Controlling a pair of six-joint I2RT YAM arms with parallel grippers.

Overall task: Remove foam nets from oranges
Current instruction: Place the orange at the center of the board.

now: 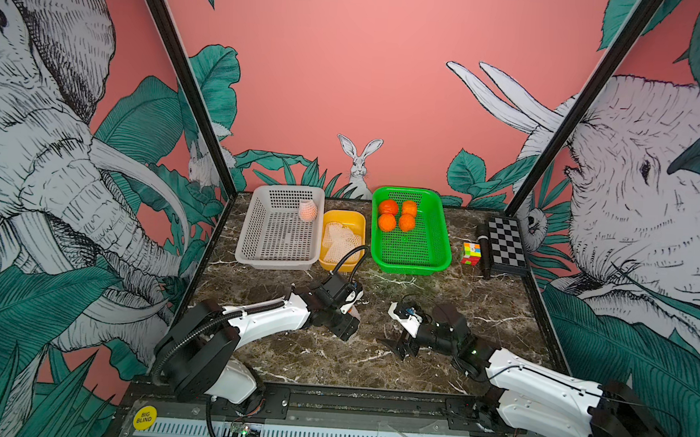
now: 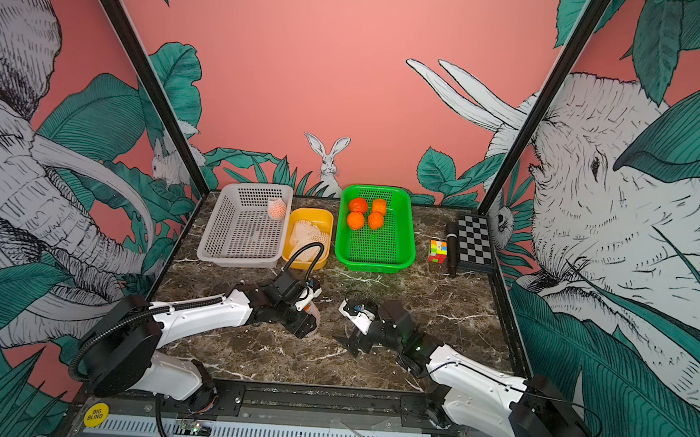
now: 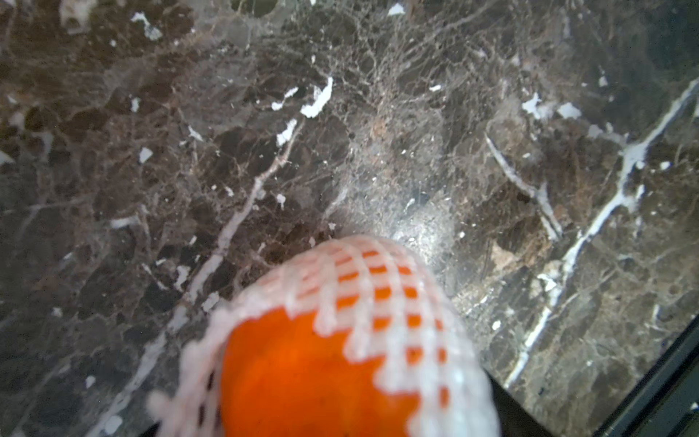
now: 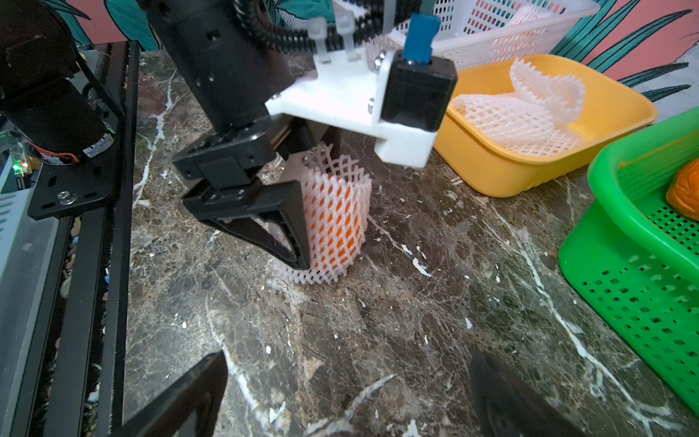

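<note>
**Left gripper point(image 4: 317, 196) at a netted orange point(image 4: 340, 227)**

The netted orange stands on the table point(image 4: 378, 321), near centre. The jaws straddle it and one finger point(image 4: 297, 215) touches the mesh; I cannot tell if it is clamped. Right gripper point(image 4: 346, 382) gapes empty just right of it. Four bare oranges point(image 1: 387, 222) in green basket point(image 1: 412, 267), far right. Second netted orange point(image 1: 308, 210) in white basket point(image 1: 272, 262), far left. Empty nets point(image 1: 340, 240) in yellow tub point(image 1: 344, 214) between.

place: robot lab enclosure | signs: mural-printed wall panels point(image 1: 390, 84), black frame posts point(image 1: 178, 63), marble tabletop point(image 1: 331, 364), checkerboard point(image 1: 507, 241)
</note>
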